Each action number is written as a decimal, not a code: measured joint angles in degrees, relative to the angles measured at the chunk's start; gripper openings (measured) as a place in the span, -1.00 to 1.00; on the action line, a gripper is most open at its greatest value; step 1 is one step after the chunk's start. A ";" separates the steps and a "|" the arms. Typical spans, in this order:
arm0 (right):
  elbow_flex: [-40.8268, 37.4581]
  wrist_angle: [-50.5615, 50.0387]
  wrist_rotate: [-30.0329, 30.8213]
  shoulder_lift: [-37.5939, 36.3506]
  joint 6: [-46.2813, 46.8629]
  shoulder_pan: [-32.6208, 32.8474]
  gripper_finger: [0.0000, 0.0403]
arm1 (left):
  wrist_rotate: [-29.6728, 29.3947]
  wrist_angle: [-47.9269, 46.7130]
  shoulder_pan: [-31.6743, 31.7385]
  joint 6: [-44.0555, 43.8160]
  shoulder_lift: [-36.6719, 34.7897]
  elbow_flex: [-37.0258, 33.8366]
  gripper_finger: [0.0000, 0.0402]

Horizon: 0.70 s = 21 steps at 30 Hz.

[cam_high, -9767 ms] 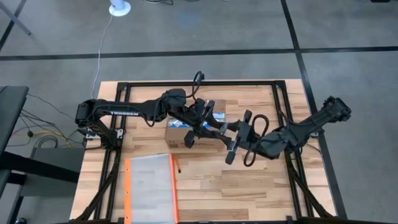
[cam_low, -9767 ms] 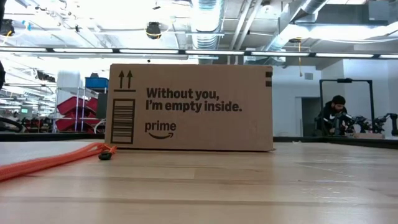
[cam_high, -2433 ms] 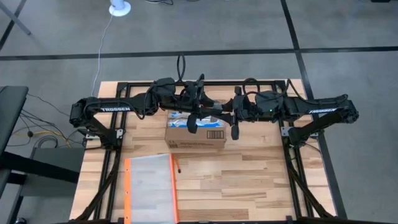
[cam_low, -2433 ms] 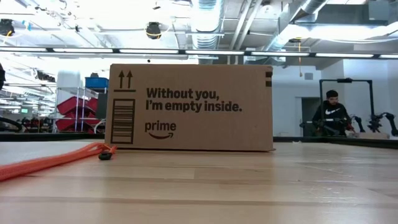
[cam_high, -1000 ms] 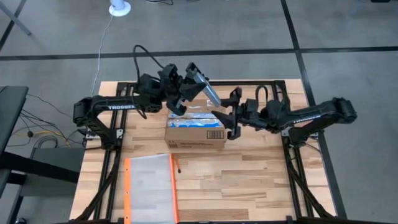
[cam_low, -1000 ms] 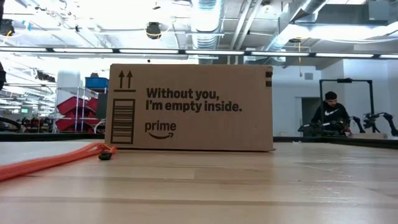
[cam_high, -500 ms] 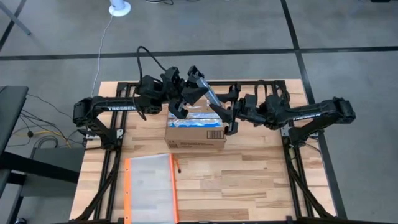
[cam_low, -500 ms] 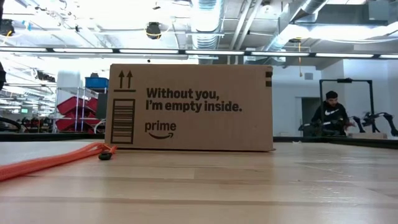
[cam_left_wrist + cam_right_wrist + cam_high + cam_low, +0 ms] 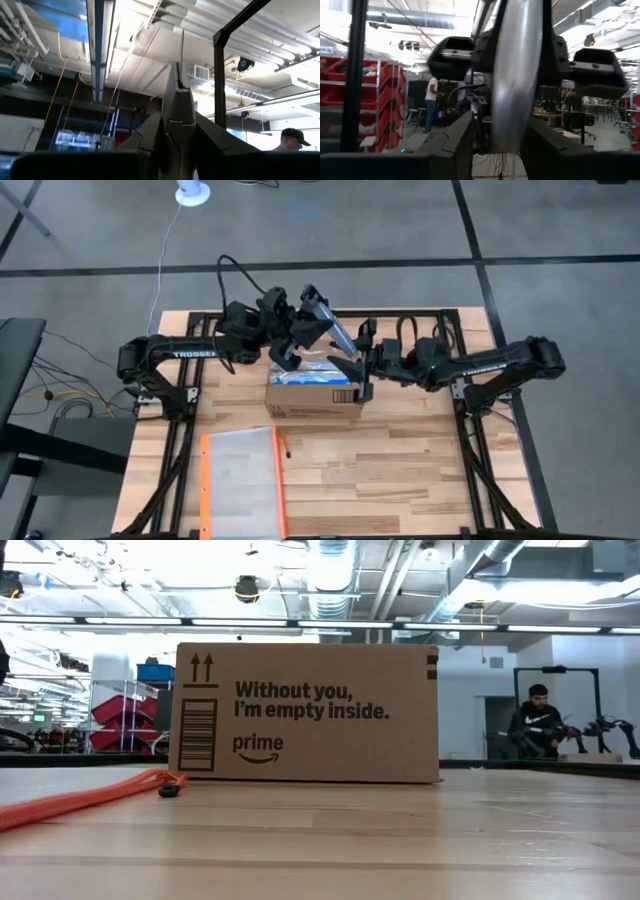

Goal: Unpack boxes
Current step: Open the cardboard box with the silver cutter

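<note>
The brown box (image 9: 313, 392) stands on its bottom at mid-table; the low view shows its printed side (image 9: 305, 712). Above its far edge a thin grey flat packet (image 9: 335, 332) slants in the air, with my left gripper (image 9: 305, 325) shut on it. In the left wrist view the packet (image 9: 179, 85) shows edge-on. My right gripper (image 9: 362, 362) is open at the packet's right end. Its fingers (image 9: 455, 145) stand on either side of the silvery sheet (image 9: 516, 75). Whether they touch it, I cannot tell. My left gripper pinches the packet between its two fingers (image 9: 150, 135), coming from the table's left. The packet's thin edge (image 9: 178, 107) stands out past the fingertips. The packet is lifted clear above the box and slants toward the right gripper.
An orange-edged clear pouch (image 9: 243, 480) lies flat on the near left of the table; its orange edge (image 9: 80, 802) shows in the low view. The black frame rails (image 9: 190, 430) run along both sides. A person (image 9: 535, 725) sits in the room beyond.
My right gripper has moved toward the table's left and a little toward the far edge, up to the packet's right end, staying open. My left gripper has kept the packet lifted above the box.
</note>
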 joint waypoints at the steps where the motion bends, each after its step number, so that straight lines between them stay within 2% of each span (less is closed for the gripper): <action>1: 0.63 -0.14 0.02 0.11 0.18 -0.18 -0.36 | -0.09 -1.08 -0.18 0.53 0.00 0.00 -0.70; 9: 4.03 -1.91 -0.03 0.10 -0.48 -0.68 -0.42 | -0.33 -1.75 -1.46 2.97 0.00 0.00 -0.70; 21: 4.31 -4.81 0.02 -0.16 -0.63 -0.16 -0.47 | 0.11 -0.30 -1.46 2.19 0.00 0.00 -0.70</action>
